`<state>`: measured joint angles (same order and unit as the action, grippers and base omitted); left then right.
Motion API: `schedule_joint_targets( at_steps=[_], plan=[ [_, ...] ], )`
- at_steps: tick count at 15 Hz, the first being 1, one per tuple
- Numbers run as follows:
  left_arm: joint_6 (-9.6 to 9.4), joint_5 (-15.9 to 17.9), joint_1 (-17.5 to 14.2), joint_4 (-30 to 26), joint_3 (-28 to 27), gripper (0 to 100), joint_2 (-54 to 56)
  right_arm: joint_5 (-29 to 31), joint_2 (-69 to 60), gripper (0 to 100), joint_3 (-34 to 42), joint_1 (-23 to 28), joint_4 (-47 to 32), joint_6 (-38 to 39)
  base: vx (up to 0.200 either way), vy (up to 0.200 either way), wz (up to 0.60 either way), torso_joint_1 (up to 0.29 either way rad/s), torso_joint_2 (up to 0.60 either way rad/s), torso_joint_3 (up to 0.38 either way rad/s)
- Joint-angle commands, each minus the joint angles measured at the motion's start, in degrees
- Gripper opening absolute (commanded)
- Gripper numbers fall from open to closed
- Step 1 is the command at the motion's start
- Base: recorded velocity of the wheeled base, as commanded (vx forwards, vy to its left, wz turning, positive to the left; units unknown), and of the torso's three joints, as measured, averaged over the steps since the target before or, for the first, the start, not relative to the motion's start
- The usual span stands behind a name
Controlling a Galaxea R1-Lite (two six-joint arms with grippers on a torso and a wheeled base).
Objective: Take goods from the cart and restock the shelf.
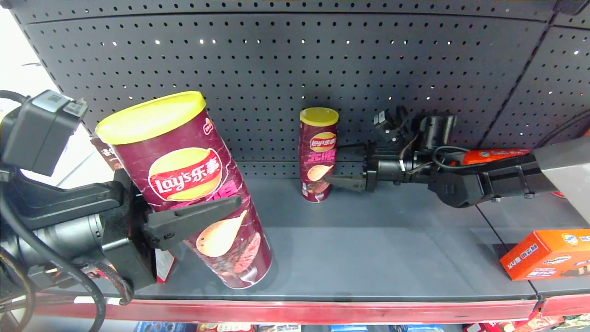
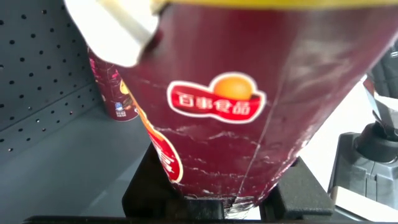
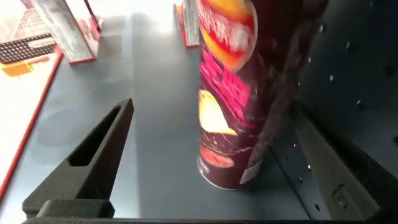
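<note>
The tilted chips can (image 1: 193,184) is the one in play. It sits at about 8 o'clock on the shelf deck (image 1: 368,240), clamped around its middle by the left gripper (image 1: 221,205). Its yellow lid leans off toward 10 o'clock and its base is down near the red front lip (image 1: 295,311). I cannot tell whether the base touches the deck. I read the slant as coming from the arm's low side approach, so the can needs to be stood up before I let go. In the left wrist view the fingers (image 2: 298,190) press both flanks of the can, a firm hold. At 12 o'clock the upright chips can (image 1: 318,154) stands on its base against the pegboard back (image 1: 322,69), looking already placed. The right gripper (image 1: 328,179) comes in from 3 o'clock with its fingers spread on either side of that can. In the right wrist view one finger (image 3: 93,155) stands well off the wall of the can, so I judge the can not yet gripped. The bare deck between the two cans looks like the obvious slot for mine. An orange box (image 1: 544,253) lies at 4 o'clock, out of the way.
</note>
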<state>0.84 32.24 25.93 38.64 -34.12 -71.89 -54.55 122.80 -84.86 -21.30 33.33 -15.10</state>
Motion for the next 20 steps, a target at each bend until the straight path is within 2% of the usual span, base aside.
schedule_joint_targets(
  at_steps=[1,7,14,15,20],
  plan=[
    [0.04,0.0,0.0,0.0,0.0,0,0.0,0.0,3.2,100,-1.9,-0.4,0.1,0.0,0.0,0.0,0.0,0.0,0.0,0.0],
    [0.39,-0.1,-0.2,0.0,0.1,0,-0.1,0.0,8.9,100,-8.2,-2.0,-0.2,0.3,0.0,0.0,0.0,0.0,0.0,0.0],
    [0.39,-0.2,-0.3,0.0,0.8,0,0.0,1.5,12.7,100,-12.3,-4.0,0.6,1.1,0.0,0.0,0.0,0.0,0.0,0.0],
    [0.39,-0.2,-0.3,0.0,0.8,0,0.0,1.6,13.3,0,-13.0,-4.0,1.3,1.3,0.0,0.0,0.0,0.0,0.0,0.0],
    [0.39,0.0,-2.1,0.7,1.3,0,0.2,2.0,11.7,0,-12.4,-4.0,1.0,1.4,0.0,0.0,0.0,0.0,0.0,0.0]
  ],
)
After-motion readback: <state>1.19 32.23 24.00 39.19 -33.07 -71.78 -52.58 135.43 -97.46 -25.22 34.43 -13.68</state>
